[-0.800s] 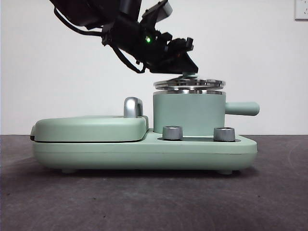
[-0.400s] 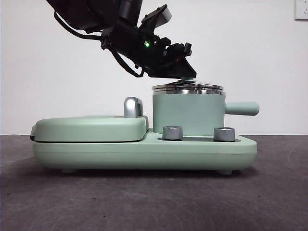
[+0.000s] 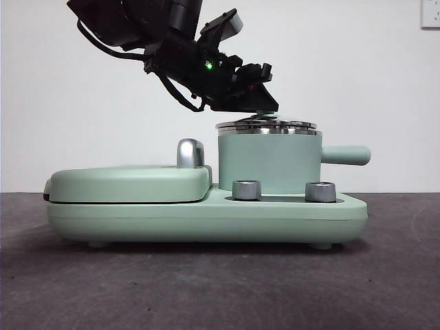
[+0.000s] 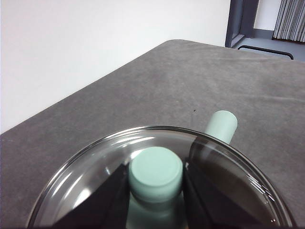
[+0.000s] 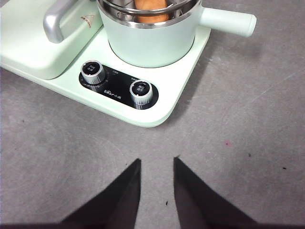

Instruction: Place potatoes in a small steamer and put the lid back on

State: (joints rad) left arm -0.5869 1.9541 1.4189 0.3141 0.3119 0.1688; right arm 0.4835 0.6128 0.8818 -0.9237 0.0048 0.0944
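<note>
Seen level across the table, the left gripper (image 3: pixel 265 108) reaches in from the upper left, a dark mass of cables with a green indicator light, its tips at the mint-green knob (image 3: pixel 268 114) of the glass lid (image 3: pixel 267 126). The lid sits a little tilted and off-centre to the left on the steel rim of the small steamer (image 3: pixel 269 161), a mint-green pot whose stubby handle points right. The pot stands on the right half of a mint-green cooker base (image 3: pixel 206 218); two chrome dials (image 3: pixel 247 190) sit in front of it, and the flat griddle cover (image 3: pixel 127 183) with its chrome handle (image 3: pixel 190 152) fills the left half. From the left wrist, the two black jaws stand closed against either side of the knob (image 4: pixel 156 172), clamped on it, with the clear lid (image 4: pixel 86 179) spread beneath them and the pot's handle (image 4: pixel 220 126) showing past its rim over the grey table (image 4: pixel 190 81). From the right wrist, the right gripper (image 5: pixel 157 168) hangs over bare table in front of the cooker, its jaws slightly apart and holding nothing. The steamer (image 5: pixel 152 40) lies beyond it at the frame's edge, and the orange-brown potato (image 5: pixel 151 10) is visible inside the pot through the glass. The two dials (image 5: pixel 141 92) sit on a black panel near the base's (image 5: pixel 181 76) front edge.
</note>
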